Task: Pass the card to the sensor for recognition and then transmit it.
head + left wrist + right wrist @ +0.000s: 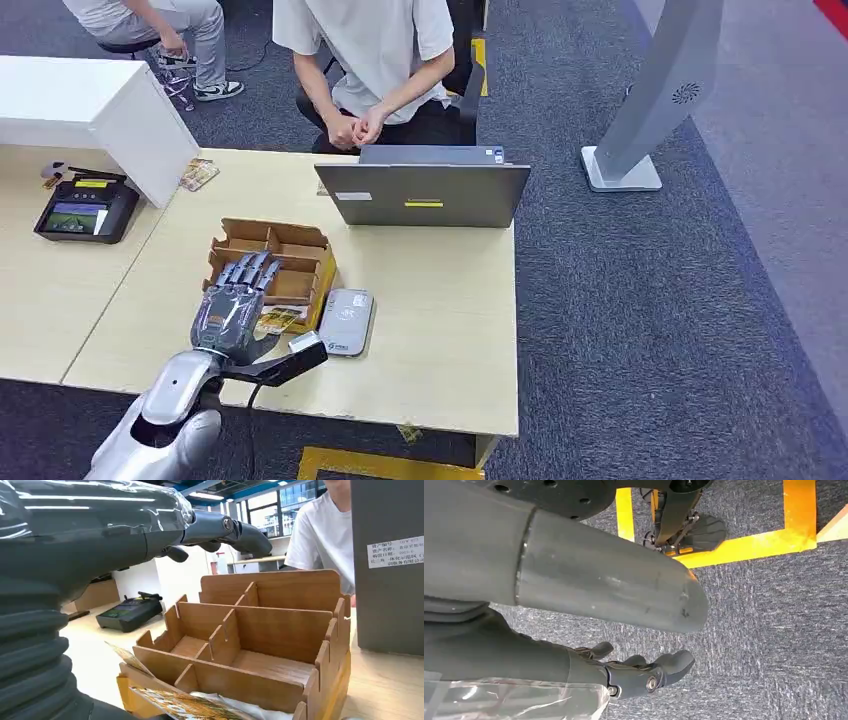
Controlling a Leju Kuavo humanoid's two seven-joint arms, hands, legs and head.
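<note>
A brown divider box (285, 255) stands on the pale table (440, 300). Colourful cards (278, 320) lie in its front compartment, and in the left wrist view a card (185, 705) leans there at a tilt. Just right of the box lies the grey sensor pad (347, 321). My left hand (237, 300) hovers over the box's near left part with its fingers (225, 530) stretched out above the compartments and nothing in them. The thumb (290, 363) points toward the sensor. My right hand (644, 672) hangs over the carpet, fingers loosely apart and holding nothing.
A grey laptop (425, 192) stands open behind the box, and a seated person (370, 60) is behind it. A black terminal (85, 210) and a white block (110, 110) sit at the left. A white stand (640, 110) rises from the carpet at the right.
</note>
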